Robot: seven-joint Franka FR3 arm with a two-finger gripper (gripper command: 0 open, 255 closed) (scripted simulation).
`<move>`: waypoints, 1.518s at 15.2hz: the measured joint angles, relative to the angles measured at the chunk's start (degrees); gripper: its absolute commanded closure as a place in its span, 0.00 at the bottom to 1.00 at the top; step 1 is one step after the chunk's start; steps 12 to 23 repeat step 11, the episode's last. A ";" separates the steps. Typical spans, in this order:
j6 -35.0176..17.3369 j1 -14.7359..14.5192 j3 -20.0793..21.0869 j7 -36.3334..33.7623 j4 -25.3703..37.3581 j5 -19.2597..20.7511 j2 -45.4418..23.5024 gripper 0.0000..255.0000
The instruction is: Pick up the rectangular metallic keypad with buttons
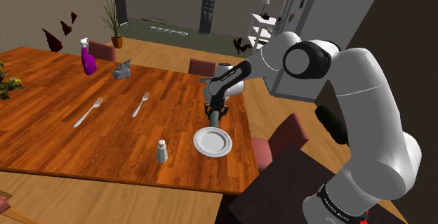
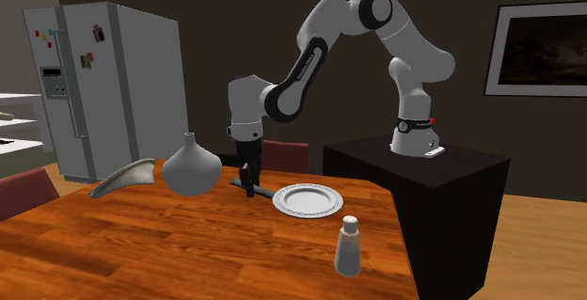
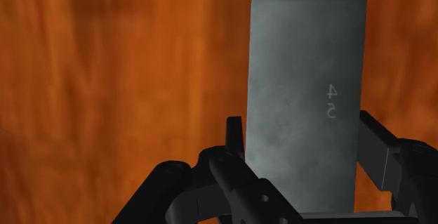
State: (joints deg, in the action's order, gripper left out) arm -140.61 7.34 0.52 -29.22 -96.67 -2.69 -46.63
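Wooden table [image 1: 84, 145] under the arm, seen from my remote station. Nearest to the shoulder camera stands a grey shaker [image 1: 161, 152]. A white plate [image 1: 212, 142] sits at 2 o'clock from the shaker in that view, close to the table's edge.

Just behind the plate, at its 12 o'clock in the shoulder view, the gripper [image 1: 214, 117] points straight down and sits low over the wood. My wrist feed shows the keypad [image 3: 305, 82] as a flat grey slab with faint digits on its face. It runs lengthwise away from the hand, and its far end meets the plate's rim. The black fingers [image 3: 236, 142] press against the keypad's two long edges, so the pincer is clamped on it. I cannot tell whether the slab has left the wood.

Farther along the table in the shoulder view, two forks [image 1: 141, 104] lie at 9 o'clock from the gripper, well apart from it. Beyond them, at roughly 10 o'clock, a purple bottle [image 1: 88, 60] stands beside a crumpled grey lump [image 1: 122, 69]. A potted plant [image 1: 114, 19] stands on the floor past the table's far edge.

In the second exterior view a grey vase [image 2: 191, 166] stands at 9 o'clock from the gripper, with a fridge [image 2: 103, 91] behind it.
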 measured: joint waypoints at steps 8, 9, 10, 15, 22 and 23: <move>3.45 -0.06 -0.05 -0.20 -1.51 0.07 4.98 1.00; 3.81 -0.07 -0.06 -0.23 -1.93 0.07 5.76 1.00; 4.41 -0.09 -0.07 -0.28 -1.75 0.09 6.18 1.00; 4.62 -0.09 -0.07 -0.28 -1.97 0.09 6.62 1.00; 4.62 -0.09 -0.07 -0.28 -1.97 0.09 6.62 1.00; 4.62 -0.09 -0.07 -0.28 -1.97 0.09 6.62 1.00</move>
